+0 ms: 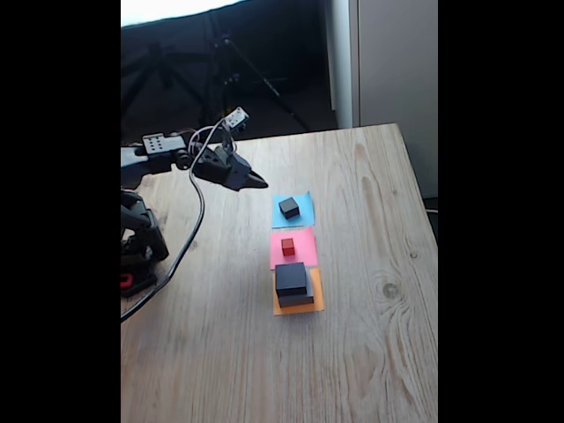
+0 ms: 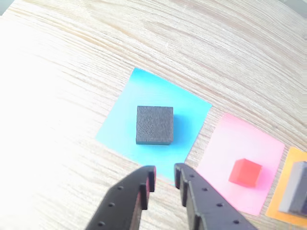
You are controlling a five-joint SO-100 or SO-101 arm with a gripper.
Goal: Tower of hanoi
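A small black cube [image 1: 289, 208] [image 2: 154, 124] sits on the blue paper square [image 1: 304, 202] [image 2: 192, 115]. The tiny red cube [image 1: 288, 247] [image 2: 245, 172] rests on the pink paper square [image 1: 304, 249] [image 2: 240, 143]. A medium black block [image 1: 291, 278] is stacked on the flat grey block [image 1: 297, 300] [image 2: 297, 191], which lies on the orange paper square [image 1: 317, 300] [image 2: 288, 211]. My gripper [image 1: 263, 182] [image 2: 165, 176] hovers left of the blue square in the fixed view, above the table. Its jaws stand almost together with nothing between them.
The wooden table [image 1: 370, 352] has bare room to the right of and in front of the papers. The arm's base and cable [image 1: 189, 238] are at the left edge. Beyond the far edge stand dark tripod legs [image 1: 256, 70] and a wall.
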